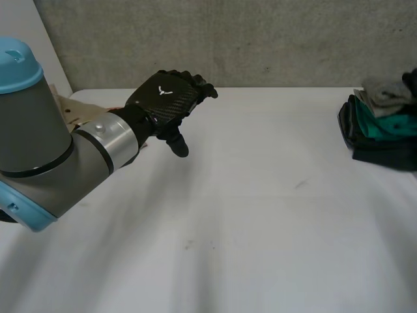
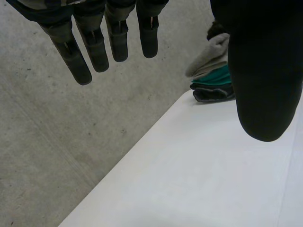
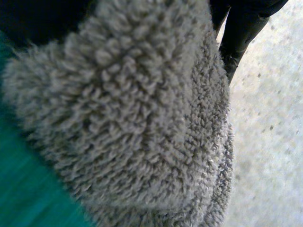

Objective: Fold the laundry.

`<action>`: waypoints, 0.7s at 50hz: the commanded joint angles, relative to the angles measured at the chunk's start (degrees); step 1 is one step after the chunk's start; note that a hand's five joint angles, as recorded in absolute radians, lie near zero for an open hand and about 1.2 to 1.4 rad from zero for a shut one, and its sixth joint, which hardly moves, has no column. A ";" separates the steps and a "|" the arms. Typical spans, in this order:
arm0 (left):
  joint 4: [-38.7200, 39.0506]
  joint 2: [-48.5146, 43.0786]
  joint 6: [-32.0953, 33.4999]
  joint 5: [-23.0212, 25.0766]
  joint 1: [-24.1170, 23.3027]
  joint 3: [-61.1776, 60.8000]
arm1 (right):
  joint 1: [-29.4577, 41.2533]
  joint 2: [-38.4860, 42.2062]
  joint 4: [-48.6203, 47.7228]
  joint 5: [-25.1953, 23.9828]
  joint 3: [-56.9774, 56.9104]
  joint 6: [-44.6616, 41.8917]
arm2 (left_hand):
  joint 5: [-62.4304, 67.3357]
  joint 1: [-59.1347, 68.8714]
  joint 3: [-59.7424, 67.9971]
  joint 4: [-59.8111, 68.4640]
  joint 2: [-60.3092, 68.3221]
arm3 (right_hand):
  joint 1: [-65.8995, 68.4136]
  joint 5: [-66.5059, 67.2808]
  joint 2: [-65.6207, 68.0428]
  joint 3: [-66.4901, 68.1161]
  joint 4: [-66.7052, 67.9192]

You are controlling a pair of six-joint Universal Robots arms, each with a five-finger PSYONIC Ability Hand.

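A pile of laundry lies at the table's far right: a fluffy grey towel on top, a teal cloth under it and dark cloth at the base. In the right wrist view the grey towel bulges up against my right hand's palm. A black finger curls down beside it, and teal cloth lies underneath. My left hand hovers over the far left of the table, fingers straight and spread, thumb apart, holding nothing. From there the pile lies well beyond the fingertips.
The white table stretches bare between my left hand and the pile. A grey concrete wall runs behind the table's far edge. A beige object sits at the far left corner, behind my left arm.
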 commanded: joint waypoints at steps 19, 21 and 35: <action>-0.09 1.52 0.00 -0.83 -0.94 -0.68 | -7.25 -6.69 -5.39 -9.98 10.80 6.93 | 2.40 1.60 1.66 1.88 1.81 | 25.62 14.09 9.94 11.27 9.10; -0.09 1.52 -0.09 -0.83 -0.94 -0.77 | -7.43 -6.86 -5.04 -9.80 11.68 6.76 | 2.40 1.60 1.66 1.88 1.81 | -14.11 -25.64 -29.79 -28.47 -30.64; -0.09 1.61 -0.18 -0.83 -1.12 -0.68 | -10.24 -26.71 13.49 -7.51 25.21 5.70 | 2.40 1.60 1.66 1.88 1.81 | -40.78 -52.31 -56.45 -55.13 -57.30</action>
